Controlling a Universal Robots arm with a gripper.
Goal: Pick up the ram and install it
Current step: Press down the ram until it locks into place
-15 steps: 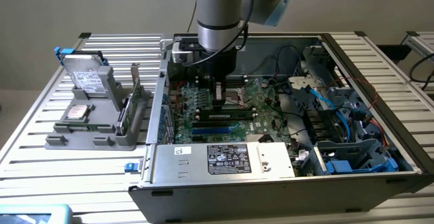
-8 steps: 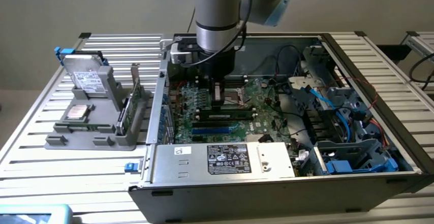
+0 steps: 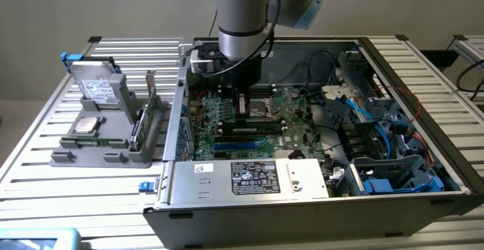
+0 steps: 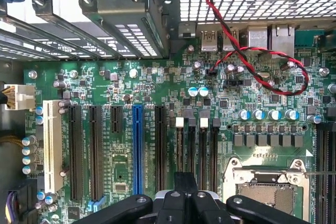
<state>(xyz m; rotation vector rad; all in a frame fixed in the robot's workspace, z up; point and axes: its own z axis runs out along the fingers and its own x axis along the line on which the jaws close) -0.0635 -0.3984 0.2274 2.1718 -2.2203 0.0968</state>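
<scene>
the black linkage of the claw (image 4: 181,203) is seen closest in the wrist view, its fingers drawn together over the motherboard (image 4: 157,103); whether anything is pinched between them cannot be told. in the exterior view the claw (image 3: 243,109) is lowered inside the open computer case (image 3: 423,80), above the middle of the motherboard. a green stick that is judged to be the ram (image 3: 253,130) is seen lying in a slot just below the claw, so the install appears far along or under way, though full seating cannot be confirmed. a power supply (image 3: 250,177) at the case's front edge carries a dark label with pale print too small to be read. a grey holder (image 3: 106,125) with drives and a card is set on the surface (image 3: 45,165) toward its left edge in the exterior view.
</scene>
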